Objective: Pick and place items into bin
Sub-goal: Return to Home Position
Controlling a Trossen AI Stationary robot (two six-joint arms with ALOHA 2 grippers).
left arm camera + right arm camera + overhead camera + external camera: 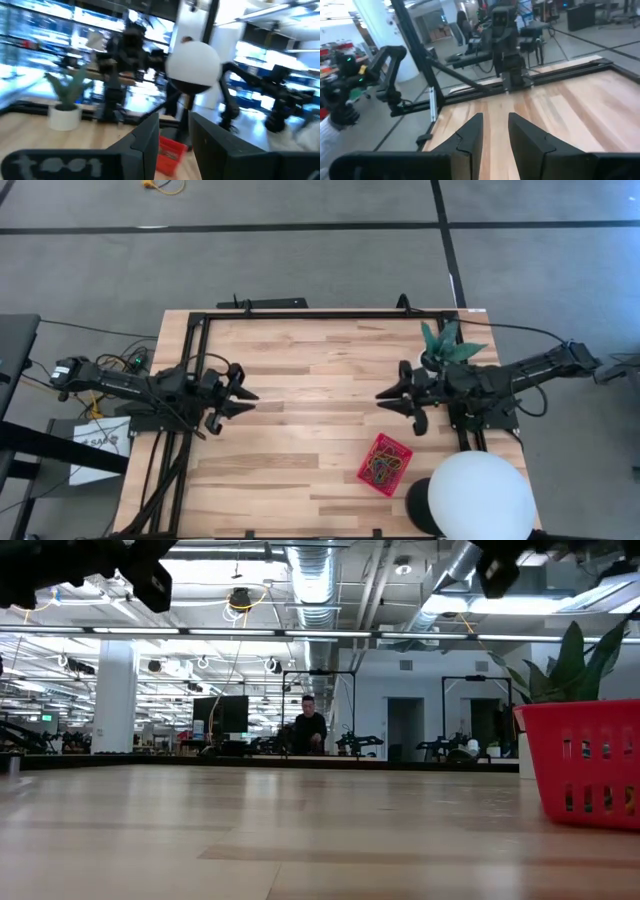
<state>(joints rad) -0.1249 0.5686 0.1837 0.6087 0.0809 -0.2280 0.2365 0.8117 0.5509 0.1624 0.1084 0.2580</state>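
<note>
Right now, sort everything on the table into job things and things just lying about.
Job: red bin; coloured rubber bands inside it; left hand and right hand, both open and empty, above the table.
Lying about: white pot with green plant; big white dome next to the bin.

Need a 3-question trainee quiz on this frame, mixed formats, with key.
1. True or false: the left gripper holds a rubber band.
2. Where are the rubber bands? A) scattered on the table B) inside the red bin C) under the white dome
3. Short answer: which gripper is nearer the red bin?

Key: 1. False, its fingers are open and empty. 2. B. 3. The right gripper.
</note>
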